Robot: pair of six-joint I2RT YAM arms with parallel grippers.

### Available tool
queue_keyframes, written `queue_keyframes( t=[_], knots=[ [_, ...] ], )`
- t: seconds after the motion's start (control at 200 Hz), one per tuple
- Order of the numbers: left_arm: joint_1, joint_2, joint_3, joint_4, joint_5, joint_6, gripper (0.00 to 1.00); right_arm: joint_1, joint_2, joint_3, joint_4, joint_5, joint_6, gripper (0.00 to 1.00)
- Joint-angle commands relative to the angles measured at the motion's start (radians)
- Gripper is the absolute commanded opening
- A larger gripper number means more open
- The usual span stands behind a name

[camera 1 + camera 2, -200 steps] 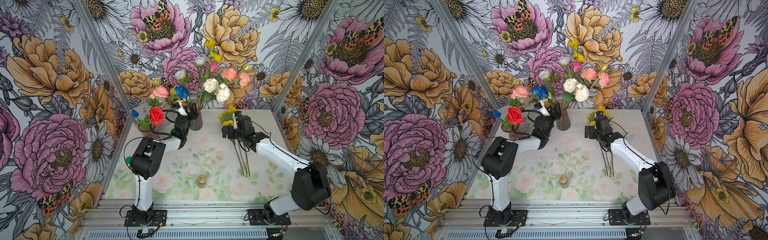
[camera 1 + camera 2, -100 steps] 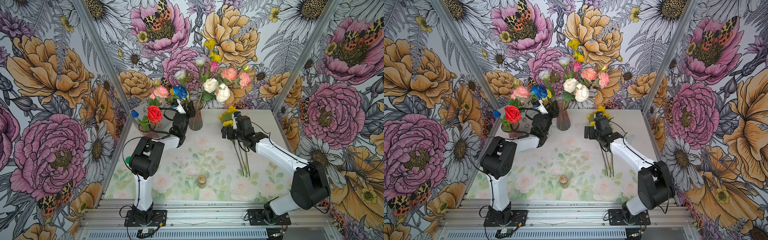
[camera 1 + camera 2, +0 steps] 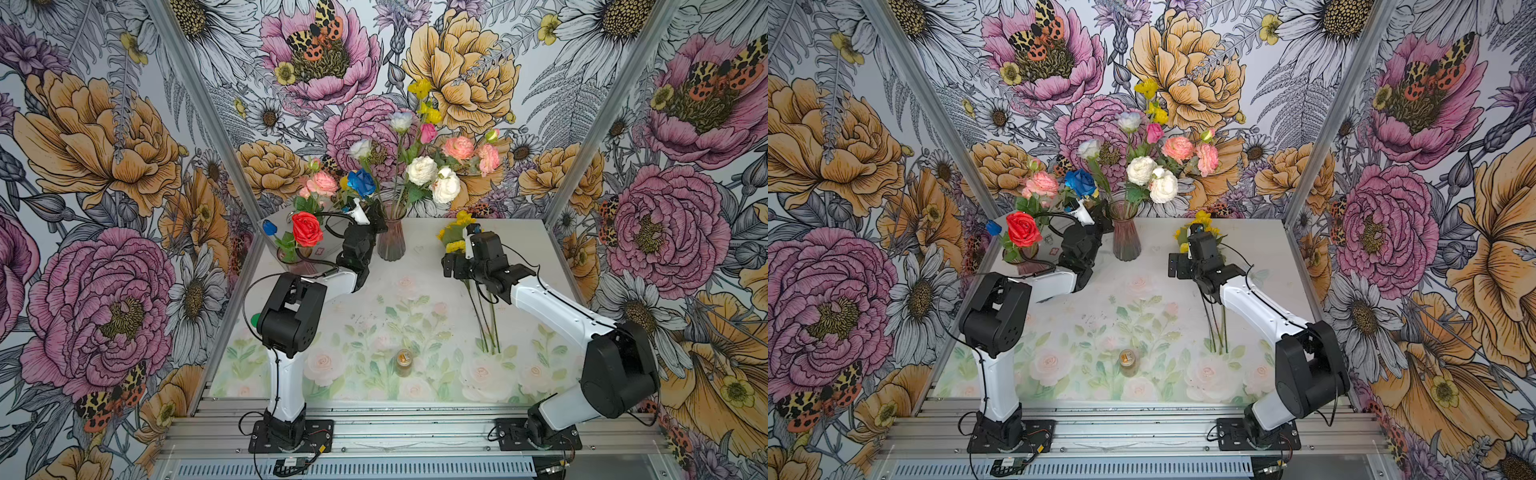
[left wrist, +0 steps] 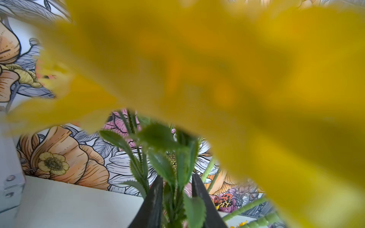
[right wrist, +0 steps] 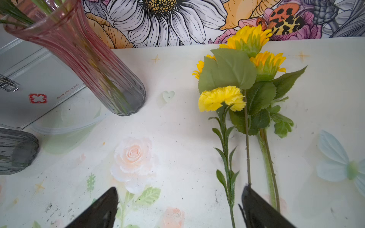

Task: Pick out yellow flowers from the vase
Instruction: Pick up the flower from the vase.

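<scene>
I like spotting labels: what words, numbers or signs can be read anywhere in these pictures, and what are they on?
"Glosen": printed on the silver case, right wrist view.
After it, small characters and "No." with a code: too small to read surely.
White cross on a red square: a sign on the same case, no words.
Nothing else legible in any view.

Silver case [image 5: 39,77] carries a red cross sign.

White-shelled left arm [image 3: 286,386] and right arm [image 3: 557,307], bulky black joints [image 3: 291,320], looping black cables [image 3: 246,291], screwed black base plates [image 3: 291,434], dark fingers [image 5: 98,211].
</scene>
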Motion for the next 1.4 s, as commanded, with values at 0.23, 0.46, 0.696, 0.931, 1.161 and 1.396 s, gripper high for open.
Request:
queue_keyframes(
  t=[0.23, 0.46, 0.696, 0.931, 1.161, 1.396],
  knots=[
    [-0.034, -0.063, 0.007, -0.075, 0.062, 0.085, 0.00, -0.006, -0.002, 0.010, 0.004, -0.021, 0.017, 0.97],
    [-0.088, -0.129, 0.076, -0.237, 0.024, 0.249, 0.00, -0.005, -0.020, 0.004, 0.004, -0.031, 0.017, 0.97],
    [-0.126, -0.157, 0.209, -0.475, -0.056, 0.383, 0.00, -0.004, -0.036, 0.001, 0.007, -0.044, 0.016, 0.97],
    [-0.131, -0.175, 0.338, -0.684, -0.110, 0.442, 0.00, -0.004, -0.055, -0.010, 0.019, -0.061, 0.018, 0.97],
    [-0.127, -0.175, 0.503, -0.906, -0.154, 0.462, 0.00, -0.005, -0.061, -0.015, 0.030, -0.078, 0.018, 0.97],
    [-0.125, -0.211, 0.643, -1.093, -0.171, 0.454, 0.00, -0.002, -0.069, -0.022, 0.045, -0.108, 0.022, 0.97]
  ],
)
